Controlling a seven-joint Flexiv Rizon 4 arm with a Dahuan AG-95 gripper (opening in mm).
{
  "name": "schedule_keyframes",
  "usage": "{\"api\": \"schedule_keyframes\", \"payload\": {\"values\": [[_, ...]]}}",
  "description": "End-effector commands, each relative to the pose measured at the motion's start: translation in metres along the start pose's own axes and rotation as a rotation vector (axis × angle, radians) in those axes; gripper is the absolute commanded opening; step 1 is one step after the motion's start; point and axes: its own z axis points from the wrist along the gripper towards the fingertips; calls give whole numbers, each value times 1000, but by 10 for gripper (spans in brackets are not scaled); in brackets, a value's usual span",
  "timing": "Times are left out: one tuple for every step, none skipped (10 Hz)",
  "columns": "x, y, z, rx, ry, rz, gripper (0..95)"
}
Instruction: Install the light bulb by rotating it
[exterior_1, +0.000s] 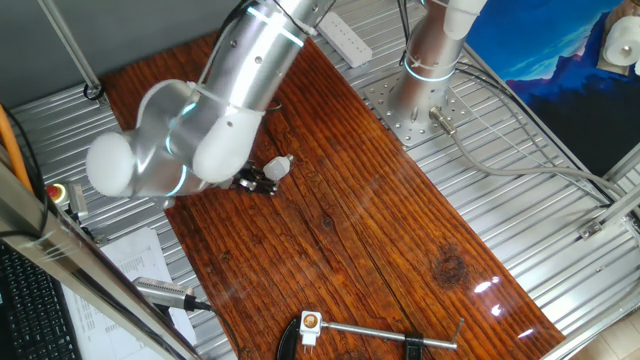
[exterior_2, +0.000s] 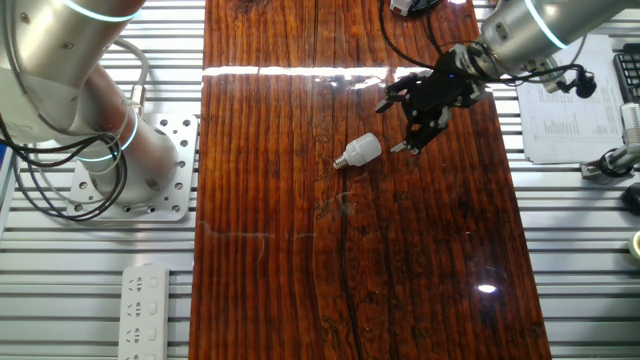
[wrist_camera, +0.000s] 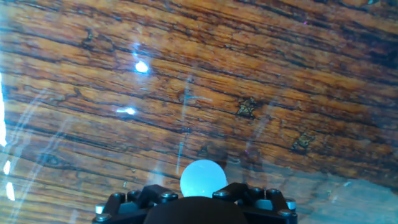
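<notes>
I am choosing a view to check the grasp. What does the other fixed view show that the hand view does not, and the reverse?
Only the other fixed view shows the whole light bulb lying on its side on the wooden table, its screw base, the gripper beside it, apart, and a power strip. Only the hand view shows the bulb's dome end-on, right above the gripper body. Both show the bulb and the wood grain.

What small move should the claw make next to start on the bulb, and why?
Probably shift the claw sideways over the light bulb and lower it. The bulb lies on its side on the wooden table, apart from the claw, which holds nothing. The claw is open.
</notes>
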Motion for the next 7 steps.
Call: {"api": "schedule_keyframes", "payload": {"values": [[2,0,6,28,5,9,760],[3,0,8,44,11,7,760],[3,0,10,52,16,-5,760],[4,1,13,59,18,-12,760],[5,1,15,63,18,-14,760],[4,1,16,64,19,-12,760],[3,2,19,77,25,-9,760]]}}
